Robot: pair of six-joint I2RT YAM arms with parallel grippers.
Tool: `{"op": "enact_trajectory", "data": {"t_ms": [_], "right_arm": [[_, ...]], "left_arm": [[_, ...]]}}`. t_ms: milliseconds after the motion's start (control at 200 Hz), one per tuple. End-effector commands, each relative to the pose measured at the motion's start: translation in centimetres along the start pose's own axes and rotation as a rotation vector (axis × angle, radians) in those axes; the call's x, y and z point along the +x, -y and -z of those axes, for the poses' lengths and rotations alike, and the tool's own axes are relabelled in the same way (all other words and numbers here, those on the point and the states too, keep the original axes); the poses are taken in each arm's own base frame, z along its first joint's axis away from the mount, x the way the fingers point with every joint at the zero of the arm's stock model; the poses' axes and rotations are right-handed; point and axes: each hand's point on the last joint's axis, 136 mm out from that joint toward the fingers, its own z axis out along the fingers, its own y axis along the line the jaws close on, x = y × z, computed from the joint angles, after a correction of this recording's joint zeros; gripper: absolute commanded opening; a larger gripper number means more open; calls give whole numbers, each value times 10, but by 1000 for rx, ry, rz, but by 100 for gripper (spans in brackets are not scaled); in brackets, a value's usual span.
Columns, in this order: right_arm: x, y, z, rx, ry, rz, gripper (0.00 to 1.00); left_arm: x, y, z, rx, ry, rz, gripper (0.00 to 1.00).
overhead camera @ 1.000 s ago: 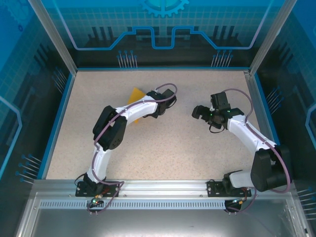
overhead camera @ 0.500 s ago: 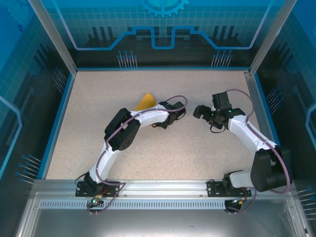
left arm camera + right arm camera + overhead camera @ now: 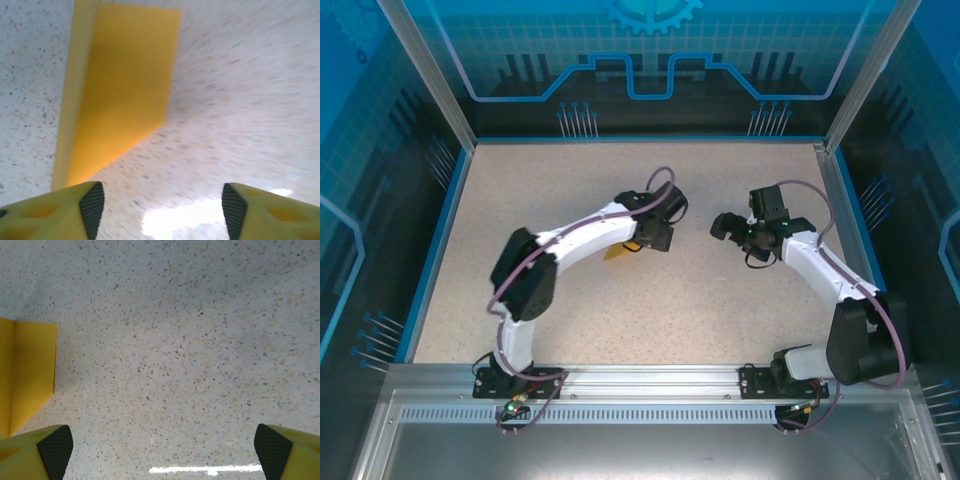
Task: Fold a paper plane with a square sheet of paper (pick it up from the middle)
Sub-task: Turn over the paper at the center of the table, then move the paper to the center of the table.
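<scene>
The orange sheet of paper (image 3: 115,90) lies folded in layers on the speckled table, one long fold standing up along its left side. My left gripper (image 3: 162,210) hovers just short of it, open, with bare table between the pads. From above, a small orange corner of the paper (image 3: 618,252) peeks out under the left arm, beside the left gripper (image 3: 650,238). My right gripper (image 3: 723,227) is open over the table to the right. In its wrist view the right gripper (image 3: 164,447) has nothing between its pads, and the paper (image 3: 27,375) shows at the left edge.
The speckled table (image 3: 670,310) is bounded by a blue rim (image 3: 440,240) and transparent walls. The two grippers sit close together near the middle, a short gap between them.
My left gripper has gone from shut to open and let go of the orange paper, which shifted toward the table's middle and now lies under the left arm. The right arm has hardly moved.
</scene>
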Motion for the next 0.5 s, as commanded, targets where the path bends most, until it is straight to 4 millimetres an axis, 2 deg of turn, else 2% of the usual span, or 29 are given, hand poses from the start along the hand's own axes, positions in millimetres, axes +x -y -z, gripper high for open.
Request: {"op": "enact_trajectory", "data": {"t_ms": [0, 85, 155, 230, 350, 495], "right_arm": [[-4, -17, 1, -51, -33, 38, 98], [-1, -33, -2, -66, -55, 88, 99], [2, -52, -6, -79, -69, 136, 100], [8, -77, -14, -98, -96, 192, 99], [20, -131, -29, -149, -144, 289, 99], [51, -191, -67, -205, -246, 377, 95]], "left_arm": [[-7, 7, 37, 221, 11, 121, 74], [-9, -8, 49, 308, 25, 202, 81], [-11, -27, 55, 336, 53, 278, 87], [-6, -55, 51, 332, 50, 377, 92], [8, -106, 40, 265, 55, 521, 98], [35, -154, 19, 200, 19, 693, 99]]}}
